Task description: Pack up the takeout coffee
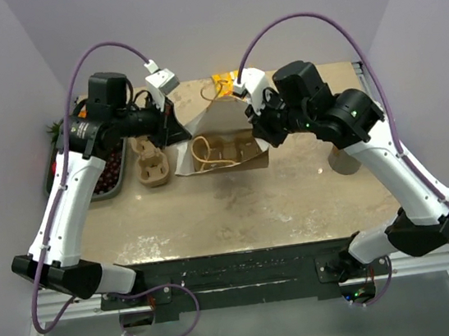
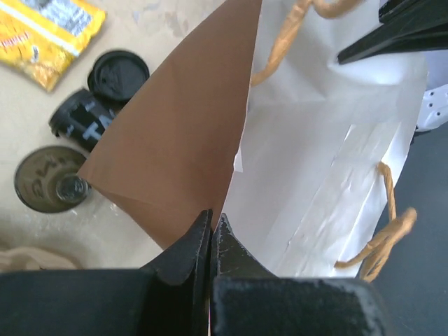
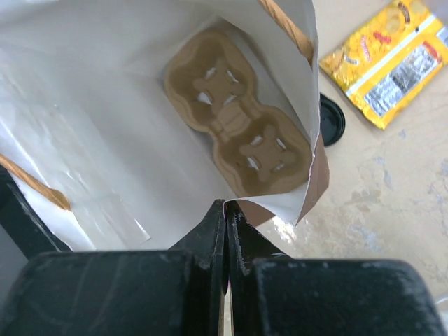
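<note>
Leaving open table [image 1: 238,208] toward six o'clock, the bag [image 1: 222,114] gapes at centre, a carrier [image 3: 238,133] inside. Left gripper [image 2: 211,231] pinches its nine-o'clock rim, right gripper [image 3: 225,224] its three-o'clock rim, fingers clamped on paper.

Setting: robot test cell in a lab.

Evidence:
- Plain pale-lilac walls [image 1: 213,20] box in the tabletop [image 1: 239,216] on the left, right and far sides.
- The left arm [image 1: 67,197] and right arm [image 1: 402,165], both white and black, are bolted to a metal frame [image 1: 240,286] at the near edge.
- Purple cables [image 1: 304,18] loop openly above the arms.
- The tabletop surface is beige, stained and scuffed.
- Items on it look like staged props: paper bag [image 1: 219,127], cup carrier [image 1: 152,168], yellow snack packet [image 1: 224,81].
</note>
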Robot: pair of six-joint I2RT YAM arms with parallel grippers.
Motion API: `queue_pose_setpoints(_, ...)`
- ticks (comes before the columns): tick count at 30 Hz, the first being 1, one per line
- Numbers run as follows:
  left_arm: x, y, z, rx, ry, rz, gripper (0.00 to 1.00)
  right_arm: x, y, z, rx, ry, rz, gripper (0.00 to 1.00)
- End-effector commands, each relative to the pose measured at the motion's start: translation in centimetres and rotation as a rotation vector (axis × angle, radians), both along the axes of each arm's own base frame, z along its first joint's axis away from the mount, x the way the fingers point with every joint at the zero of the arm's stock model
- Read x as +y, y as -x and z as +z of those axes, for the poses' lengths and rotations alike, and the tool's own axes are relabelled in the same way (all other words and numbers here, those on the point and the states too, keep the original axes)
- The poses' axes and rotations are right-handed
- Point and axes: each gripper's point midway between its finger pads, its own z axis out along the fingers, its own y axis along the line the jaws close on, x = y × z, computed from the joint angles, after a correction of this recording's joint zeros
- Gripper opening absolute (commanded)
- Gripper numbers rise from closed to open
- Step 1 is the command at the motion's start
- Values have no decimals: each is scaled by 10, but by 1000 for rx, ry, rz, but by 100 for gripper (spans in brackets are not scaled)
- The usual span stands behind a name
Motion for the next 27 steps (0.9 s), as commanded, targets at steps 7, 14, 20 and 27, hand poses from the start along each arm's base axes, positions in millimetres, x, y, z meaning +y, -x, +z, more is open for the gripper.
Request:
queue_pose_setpoints(7,-4,6,66,-127,99,-14,0,28,12,59,5,-193,78,0)
queue_pose_setpoints(14,2,14,60,-104,90,0,0,28,27,45,79,-194,106,0)
queue_pose_setpoints(20,0,17,34,-18,87,-2,4,27,32,26,133,-171,108,0)
queue_pose_setpoints(27,-4,-36,2,-9,36,80,92,15,1,-5,175,-121,-27,99)
